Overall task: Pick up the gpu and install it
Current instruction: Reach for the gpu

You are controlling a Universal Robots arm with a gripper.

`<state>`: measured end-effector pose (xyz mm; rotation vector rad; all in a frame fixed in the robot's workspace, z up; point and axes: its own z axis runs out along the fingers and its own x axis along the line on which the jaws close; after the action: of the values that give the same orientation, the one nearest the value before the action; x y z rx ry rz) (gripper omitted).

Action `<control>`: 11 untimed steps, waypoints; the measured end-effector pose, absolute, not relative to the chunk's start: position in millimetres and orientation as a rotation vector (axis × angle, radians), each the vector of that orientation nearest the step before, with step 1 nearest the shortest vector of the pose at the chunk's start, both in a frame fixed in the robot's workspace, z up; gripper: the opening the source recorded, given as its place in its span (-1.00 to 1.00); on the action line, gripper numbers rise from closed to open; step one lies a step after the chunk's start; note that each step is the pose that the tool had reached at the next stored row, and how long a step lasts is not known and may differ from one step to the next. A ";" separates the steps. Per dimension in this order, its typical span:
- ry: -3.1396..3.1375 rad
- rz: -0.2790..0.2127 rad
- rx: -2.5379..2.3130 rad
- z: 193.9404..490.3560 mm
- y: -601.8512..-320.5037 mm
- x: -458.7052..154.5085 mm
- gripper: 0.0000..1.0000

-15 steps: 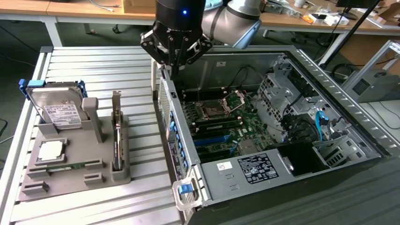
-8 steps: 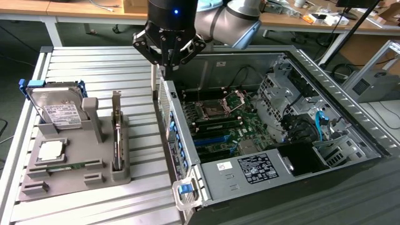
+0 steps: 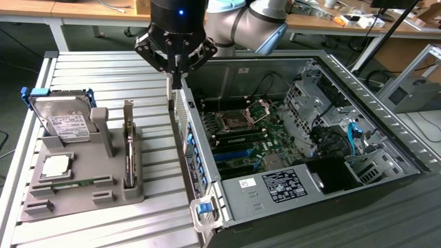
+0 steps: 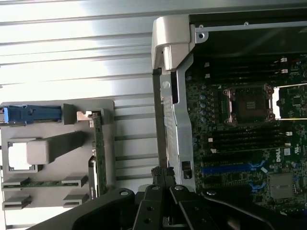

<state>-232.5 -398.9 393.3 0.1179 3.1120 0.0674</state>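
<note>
The gpu (image 3: 128, 147) (image 4: 99, 153) – a thin, flat, dark circuit card with a narrow silver metal bracket at one end – stands on its long edge in a slot of the grey moulded plastic holder (image 3: 82, 181) (image 4: 48, 108), along the side of the holder that lies toward the exterior view's right. I am not touching it. On the same holder, toward the exterior view's left, a boxy silver hard drive with a white label and a blue frame (image 3: 63, 124) leans upright, and a small square silver chip (image 3: 55, 166) lies flat in its recess nearer the camera. The holder rests on a ribbed, pale metal table (image 3: 103, 72). My black gripper (image 3: 177, 82) (image 4: 163, 173) hangs to the exterior view's right of the card and apart from it, over the slotted wall of the open grey desktop computer case (image 3: 276, 191) on the side facing the holder; my jaws are pressed together with nothing between them. Inside the case lies the green motherboard (image 3: 248, 139), with its square metal processor socket (image 3: 231, 121) (image 4: 249, 103) and a long blue expansion slot (image 3: 231, 153) (image 4: 230, 167) – no card sits in that slot. Beyond the table, in the exterior view, stand wooden workbenches (image 3: 82, 10) with small clutter on top
</note>
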 end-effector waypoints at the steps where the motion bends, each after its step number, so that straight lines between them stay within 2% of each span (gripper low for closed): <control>1: 3.112 0.067 0.118 393.3 -398.9 -234.7 -0.79; 11: 3.112 0.067 0.118 393.3 -399.0 -249.4 -0.79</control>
<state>-249.4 -399.0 393.3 0.1179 3.1117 0.0674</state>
